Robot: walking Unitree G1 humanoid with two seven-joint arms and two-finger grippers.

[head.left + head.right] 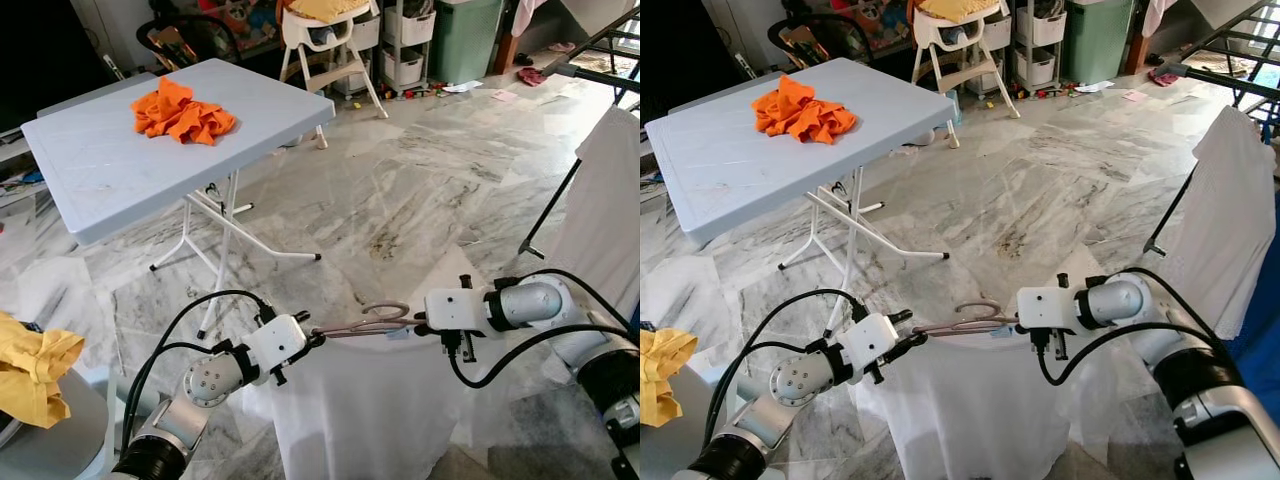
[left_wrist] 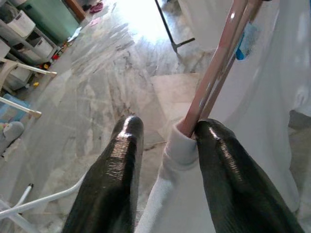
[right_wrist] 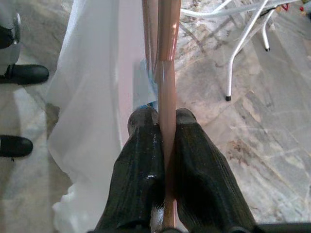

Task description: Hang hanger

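A pink metal hanger [image 1: 372, 322] with a white garment [image 1: 360, 400] draped on it hangs level in front of me, between both arms. My right gripper [image 1: 418, 322] is shut on the hanger's right arm; its fingers [image 3: 146, 145] pinch the rod [image 3: 165, 53]. My left gripper [image 1: 318, 337] is at the hanger's left end and stands open. That end, wrapped in white cloth [image 2: 182, 145], rests against the inner side of one finger [image 2: 228, 165]. A dark drying rack [image 1: 600, 65] stands at the far right with a white cloth [image 1: 605, 200] on it.
A light grey folding table [image 1: 100, 170] with an orange cloth [image 1: 183, 112] stands to the left. A yellow cloth [image 1: 30, 365] lies on a low surface at my left. Marble floor [image 1: 420, 170] stretches ahead. A high chair [image 1: 325, 40] and storage bins stand at the back.
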